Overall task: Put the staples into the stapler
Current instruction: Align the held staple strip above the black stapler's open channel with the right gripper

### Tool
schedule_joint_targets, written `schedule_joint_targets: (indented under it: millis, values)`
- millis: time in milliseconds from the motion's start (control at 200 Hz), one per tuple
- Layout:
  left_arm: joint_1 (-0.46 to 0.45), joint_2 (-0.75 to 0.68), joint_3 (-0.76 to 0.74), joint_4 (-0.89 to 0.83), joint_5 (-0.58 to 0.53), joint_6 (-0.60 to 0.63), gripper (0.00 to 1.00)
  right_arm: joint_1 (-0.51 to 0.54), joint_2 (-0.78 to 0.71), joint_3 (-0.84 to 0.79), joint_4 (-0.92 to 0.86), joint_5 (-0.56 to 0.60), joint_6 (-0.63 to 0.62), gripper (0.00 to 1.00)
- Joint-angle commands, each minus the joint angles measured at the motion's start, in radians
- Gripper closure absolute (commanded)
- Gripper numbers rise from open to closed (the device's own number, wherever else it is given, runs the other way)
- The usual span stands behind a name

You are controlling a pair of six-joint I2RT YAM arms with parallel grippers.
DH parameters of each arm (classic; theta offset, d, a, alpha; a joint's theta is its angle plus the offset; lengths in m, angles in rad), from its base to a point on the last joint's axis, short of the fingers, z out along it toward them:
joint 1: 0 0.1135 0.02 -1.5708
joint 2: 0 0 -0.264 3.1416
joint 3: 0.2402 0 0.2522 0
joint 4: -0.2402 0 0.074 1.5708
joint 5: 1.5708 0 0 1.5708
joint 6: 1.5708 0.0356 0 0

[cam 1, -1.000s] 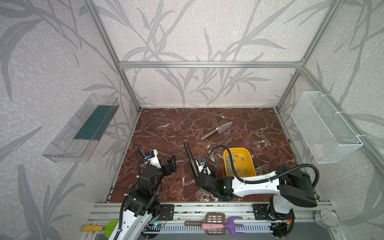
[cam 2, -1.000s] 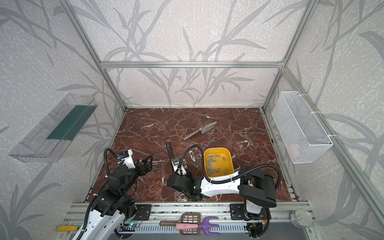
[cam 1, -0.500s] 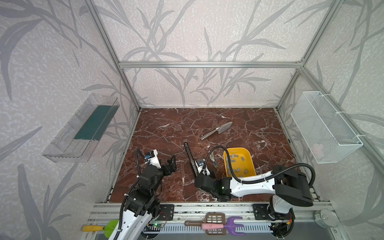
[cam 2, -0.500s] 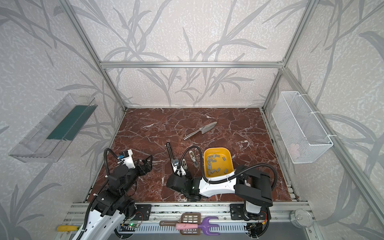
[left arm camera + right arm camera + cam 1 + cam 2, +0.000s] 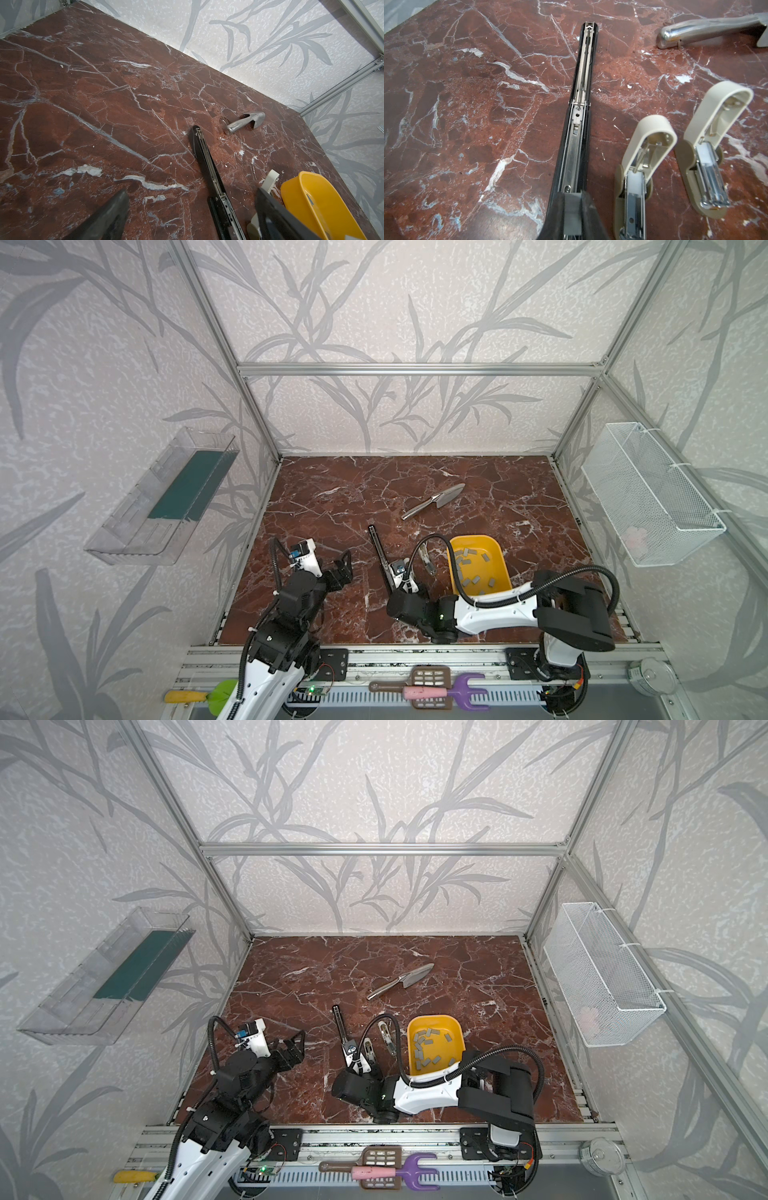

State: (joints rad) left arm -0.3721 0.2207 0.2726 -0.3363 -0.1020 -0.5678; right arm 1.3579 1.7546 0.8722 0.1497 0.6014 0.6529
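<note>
Tabletop [image 5: 332, 497]: red-brown marble.
Staples [image 5: 467, 550]: flat grey strips, over a dozen, inside yellow tub [image 5: 473, 541].
Black stapler [image 5: 581, 83]: one, long, opened.
Beige staplers [image 5: 648, 145] [image 5: 716, 116]: two.
Left gripper [image 5: 191, 195]: wide.
Right gripper [image 5: 572, 195]: pinched together.

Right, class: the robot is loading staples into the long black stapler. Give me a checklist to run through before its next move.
1. Long black stapler lies opened flat, metal channel exposed: ok.
2. Right gripper shut on a small grey staple strip: ok.
3. Strip lined up over the channel's near end: ok.
4. Strip seated in the channel: cannot tell.
5. Left gripper open, apart from the stapler: ok.
6. Spare grey staples in yellow plastic tray: ok.
</note>
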Motion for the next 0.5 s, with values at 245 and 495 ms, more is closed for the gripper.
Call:
schedule_joint_targets:
  millis: [245,495]
  values:
    - [-0.004,-0.009,-0.013,0.007,0.004,0.011,0.05,0.0,-0.02,0.029,-0.041,0.041,0.027,0.86]
    - [-0.002,-0.011,-0.012,0.006,0.003,0.011,0.05,0.008,-0.027,0.042,-0.058,0.047,0.034,0.87]
